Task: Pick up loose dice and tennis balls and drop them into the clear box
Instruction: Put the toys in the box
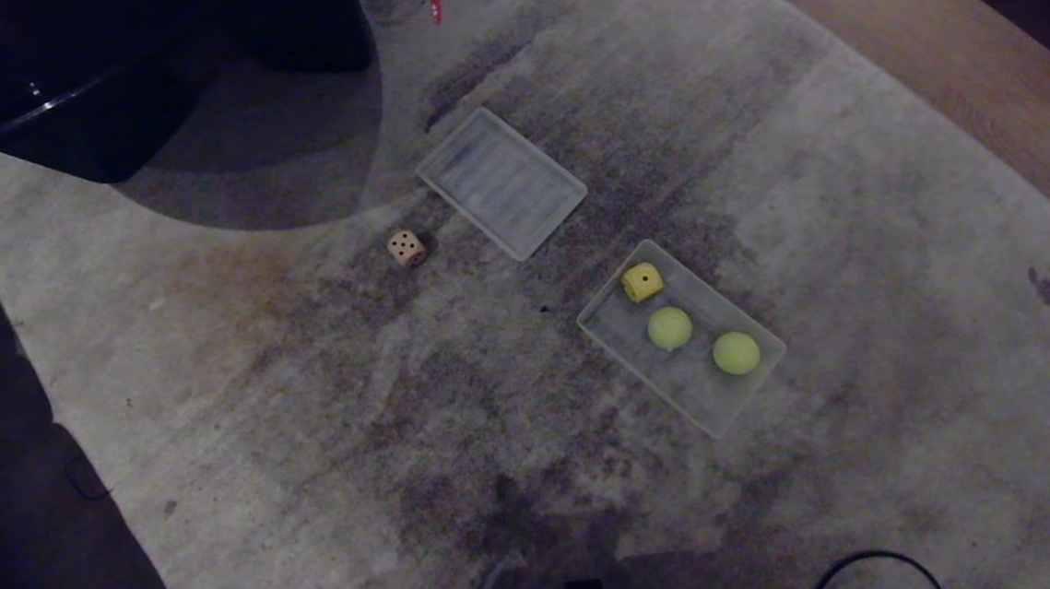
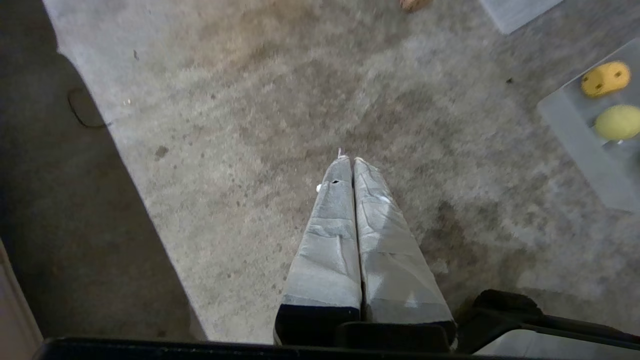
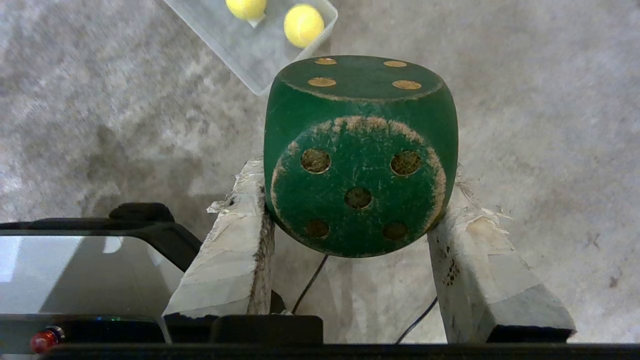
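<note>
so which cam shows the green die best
The right wrist view: the dark green die fills the frame, clamped between the right tool's fingers, with its five-pip and four-pip faces showing. The head view and the left wrist view show nothing of it.
</note>
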### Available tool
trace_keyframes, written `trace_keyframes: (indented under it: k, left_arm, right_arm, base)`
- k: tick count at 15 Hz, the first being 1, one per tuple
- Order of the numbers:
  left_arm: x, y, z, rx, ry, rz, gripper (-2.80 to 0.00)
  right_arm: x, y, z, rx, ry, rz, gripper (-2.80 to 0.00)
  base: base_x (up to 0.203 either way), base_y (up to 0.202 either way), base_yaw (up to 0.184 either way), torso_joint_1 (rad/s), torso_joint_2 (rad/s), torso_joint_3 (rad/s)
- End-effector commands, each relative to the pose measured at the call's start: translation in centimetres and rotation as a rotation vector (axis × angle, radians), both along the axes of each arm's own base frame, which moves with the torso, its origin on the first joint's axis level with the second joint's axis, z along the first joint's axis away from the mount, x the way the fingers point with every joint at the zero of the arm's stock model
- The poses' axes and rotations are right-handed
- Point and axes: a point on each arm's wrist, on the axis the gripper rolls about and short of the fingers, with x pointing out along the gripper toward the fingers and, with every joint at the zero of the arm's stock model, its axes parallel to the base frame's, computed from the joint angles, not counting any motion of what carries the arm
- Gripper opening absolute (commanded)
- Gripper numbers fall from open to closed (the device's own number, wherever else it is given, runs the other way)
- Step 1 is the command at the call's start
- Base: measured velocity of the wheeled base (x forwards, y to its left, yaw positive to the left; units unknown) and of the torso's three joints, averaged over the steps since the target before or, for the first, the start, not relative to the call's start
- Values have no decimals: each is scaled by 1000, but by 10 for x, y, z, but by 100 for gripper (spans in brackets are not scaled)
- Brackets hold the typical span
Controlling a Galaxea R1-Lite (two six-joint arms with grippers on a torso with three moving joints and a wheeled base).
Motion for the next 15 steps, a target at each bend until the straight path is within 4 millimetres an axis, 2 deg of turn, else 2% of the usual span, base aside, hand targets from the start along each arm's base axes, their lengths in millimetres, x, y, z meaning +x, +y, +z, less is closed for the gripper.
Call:
trace_keyframes:
  k: [1,15]
  left_arm:
    - [0,0,0,-1,1,0,-280]
    - [0,0,0,-3,1,0,-280]
  right_arm:
    - [0,0,0,-1,2,1,-280]
    - [0,0,0,1,2,1,-280]
  base:
    - [0,0,0,3,0,-197]
    - [0,0,0,2,1,-198]
